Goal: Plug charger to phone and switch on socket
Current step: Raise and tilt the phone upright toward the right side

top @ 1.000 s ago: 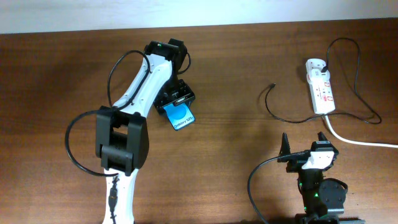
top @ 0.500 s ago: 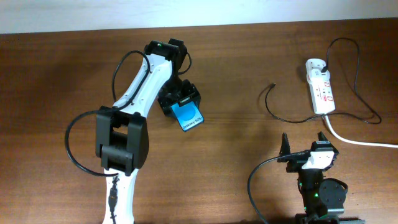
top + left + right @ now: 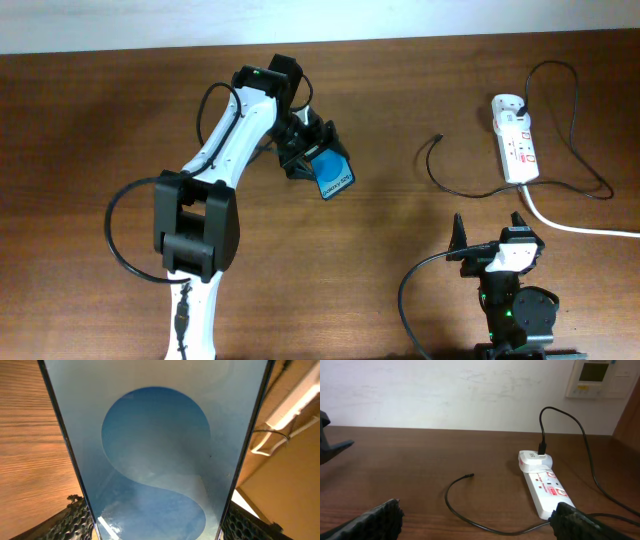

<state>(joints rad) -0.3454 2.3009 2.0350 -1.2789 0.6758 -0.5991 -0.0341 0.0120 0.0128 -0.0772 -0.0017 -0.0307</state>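
My left gripper [image 3: 312, 152] is shut on the phone [image 3: 334, 176], which it holds above the table middle, blue screen up. The phone [image 3: 155, 450] fills the left wrist view between the finger pads. The socket [image 3: 515, 139] lies at the back right with a white plug in its far end; it also shows in the right wrist view [image 3: 545, 487]. The charger, a thin black cable [image 3: 450, 188], loops from that plug and ends in a small free connector tip [image 3: 439, 137], also seen in the right wrist view [image 3: 469, 476]. My right gripper [image 3: 490, 232] is open and empty near the front edge.
A thick white cord [image 3: 580, 226] runs from the socket off to the right edge. A white wall and a wall panel [image 3: 600, 377] stand behind the table. The left arm [image 3: 225, 140] stretches across the table's left half.
My left gripper has swung to the right with the phone, carrying it toward the cable tip and turning it. The right arm has not moved.
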